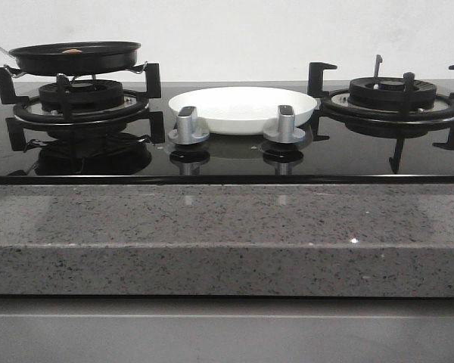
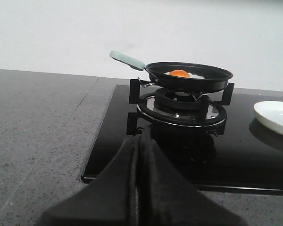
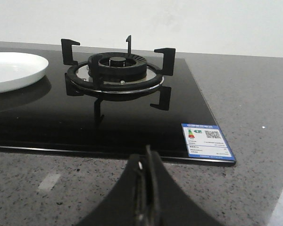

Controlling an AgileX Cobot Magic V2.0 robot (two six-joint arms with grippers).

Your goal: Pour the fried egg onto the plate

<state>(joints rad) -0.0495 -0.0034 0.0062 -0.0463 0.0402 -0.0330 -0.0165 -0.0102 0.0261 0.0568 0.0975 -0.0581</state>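
The fried egg [image 2: 181, 74], white with an orange yolk, lies in a black frying pan [image 2: 188, 77] with a pale green handle [image 2: 126, 58] on the left burner [image 1: 79, 94]. From the front only a sliver of the egg [image 1: 72, 51] shows over the pan rim [image 1: 76, 57]. The white plate [image 1: 242, 108] sits empty on the black glass between the burners; its edge shows in both wrist views [image 2: 275, 117] [image 3: 14, 70]. My left gripper [image 2: 139, 139] is shut and empty, in front of the stove, well short of the pan. My right gripper [image 3: 146, 157] is shut and empty over the counter.
Two silver knobs [image 1: 189, 125] [image 1: 285, 123] stand in front of the plate. The right burner [image 3: 118, 70] has bare black pan supports. A blue label [image 3: 206, 141] sits on the glass corner. Grey speckled stone counter [image 1: 212, 234] surrounds the stove; a white wall is behind.
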